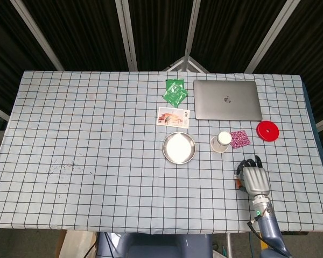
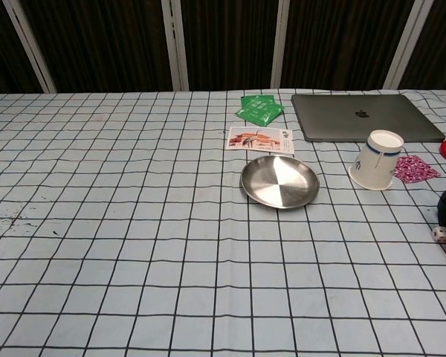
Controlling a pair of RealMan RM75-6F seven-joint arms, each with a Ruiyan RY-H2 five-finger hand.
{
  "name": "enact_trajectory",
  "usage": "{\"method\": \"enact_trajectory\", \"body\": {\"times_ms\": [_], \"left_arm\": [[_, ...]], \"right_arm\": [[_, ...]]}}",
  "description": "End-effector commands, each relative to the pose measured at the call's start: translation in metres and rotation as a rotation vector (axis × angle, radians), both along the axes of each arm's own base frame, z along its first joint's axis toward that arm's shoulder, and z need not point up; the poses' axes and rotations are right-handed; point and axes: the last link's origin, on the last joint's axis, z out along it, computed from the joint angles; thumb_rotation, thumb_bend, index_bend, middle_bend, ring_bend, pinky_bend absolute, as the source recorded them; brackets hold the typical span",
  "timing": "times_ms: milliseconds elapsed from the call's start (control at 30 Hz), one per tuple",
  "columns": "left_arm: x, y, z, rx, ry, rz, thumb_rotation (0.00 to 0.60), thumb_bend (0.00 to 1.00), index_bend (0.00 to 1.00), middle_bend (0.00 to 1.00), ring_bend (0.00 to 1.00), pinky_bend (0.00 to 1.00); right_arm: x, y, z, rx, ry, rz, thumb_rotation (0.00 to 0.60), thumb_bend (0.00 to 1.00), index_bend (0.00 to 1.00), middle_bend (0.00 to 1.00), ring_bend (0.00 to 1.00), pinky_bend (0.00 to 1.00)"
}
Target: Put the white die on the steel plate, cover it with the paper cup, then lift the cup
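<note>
step: pick up the white die point(image 2: 440, 233) w/ right hand point(image 1: 253, 177); judged first stage of task, nothing on the plate yet.
right hand: palm-down over the near-right part of the bench point(image 1: 97, 161), fingers point(image 1: 251, 161) pointing away from robot, curled down some. Chest view shows only a dark fingertip arching over the die at frame edge.
grip state: can't tell if the die is actually pinched or just under the fingers; contact not visible in either view. An orange bit sits right beside the die, prob. part of the hand, unclear.
die location: on the cloth at far right, near side, under/by the right fingertips; well apart from the plate.
steel plate point(image 2: 279, 181): mid-bench, empty, just below a printed card point(image 2: 260, 139).
paper cup point(image 2: 377, 159): upside down, betw. plate and a pink patterned square point(image 2: 414, 168); must not be knocked on the way over.
left hand: not in view.
how to do it well: close thumb + one finger on opposite die faces, squarely, since a small cube likely squirts out if pinched on corners. Lift only enough to clear cloth, then carry left toward plate, passing on the near side of the cup.
risk: die may roll off the bench edge if nudged rightward.
release: low over plate centre so it doesn't bounce out.
</note>
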Motion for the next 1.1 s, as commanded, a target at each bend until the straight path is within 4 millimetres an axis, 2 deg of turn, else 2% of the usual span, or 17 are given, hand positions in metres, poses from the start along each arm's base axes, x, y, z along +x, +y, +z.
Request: {"method": "enact_trajectory", "body": {"times_ms": [33,433,633,933,1100], "left_arm": [[0.0,0.0,0.0,0.0,-0.001,0.0,0.6,0.27,0.31,0.01,0.0,0.0],[-0.001,-0.001,0.002,0.007,-0.006,0.003,0.6,0.27,0.31,0.01,0.0,0.0],[-0.001,0.0,0.002,0.006,-0.01,0.001,0.6,0.27,0.31,0.01,0.0,0.0],[0.0,-0.002,0.004,0.009,-0.022,-0.008,0.6,0.27,0.31,0.01,0.0,0.0],[-0.001,-0.003,0.007,0.014,-0.035,-0.013,0.6,0.27,0.31,0.01,0.0,0.0]], "right_arm": [[0.002,-0.001,0.0,0.0,0.0,0.006,0.6,0.39,0.51,0.29,0.18,0.01],[0.001,-0.001,-0.002,0.002,0.009,-0.003,0.6,0.41,0.55,0.29,0.18,0.01],[0.012,-0.003,0.01,-0.04,-0.016,0.036,0.6,0.41,0.55,0.29,0.18,0.01],[0.046,-0.005,0.044,-0.122,-0.05,0.111,0.6,0.41,0.55,0.29,0.18,0.01],[0.079,-0.008,0.065,-0.164,-0.075,0.182,0.6,0.41,0.55,0.29,0.18,0.01]]}}
